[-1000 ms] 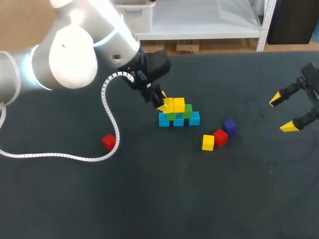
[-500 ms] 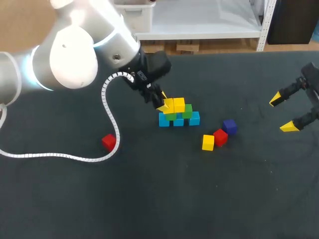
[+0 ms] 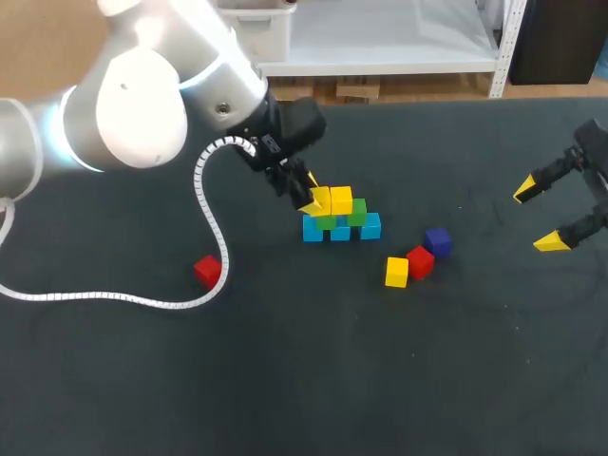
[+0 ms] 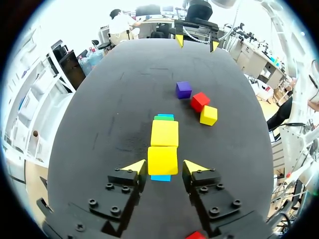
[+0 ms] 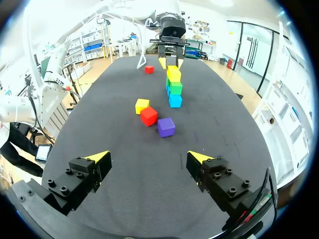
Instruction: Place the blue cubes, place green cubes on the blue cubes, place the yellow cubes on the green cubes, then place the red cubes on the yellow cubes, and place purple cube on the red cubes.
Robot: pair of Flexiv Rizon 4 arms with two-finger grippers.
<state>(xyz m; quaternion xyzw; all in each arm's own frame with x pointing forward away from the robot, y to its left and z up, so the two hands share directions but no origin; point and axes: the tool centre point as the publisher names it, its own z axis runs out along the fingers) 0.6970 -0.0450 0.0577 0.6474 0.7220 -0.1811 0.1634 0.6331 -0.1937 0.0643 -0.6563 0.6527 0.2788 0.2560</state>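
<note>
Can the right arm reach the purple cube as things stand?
Probably yes: the right claw is open, with bare table between it and the purple cube; the red cube sits beyond.

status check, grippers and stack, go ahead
Left gripper at stack, around its end yellow cube, grip unclear. Right gripper open, empty, well off. Loose yellow cube, red cube, purple cube beside stack, nothing blocking.

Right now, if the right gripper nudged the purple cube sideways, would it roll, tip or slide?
Probably slide: the purple cube rests flat on the table, so rolling looks unlikely. Its crisp edges suggest it is rigid. Pushed toward the red cube beside it, it would likely shove that along.
</note>
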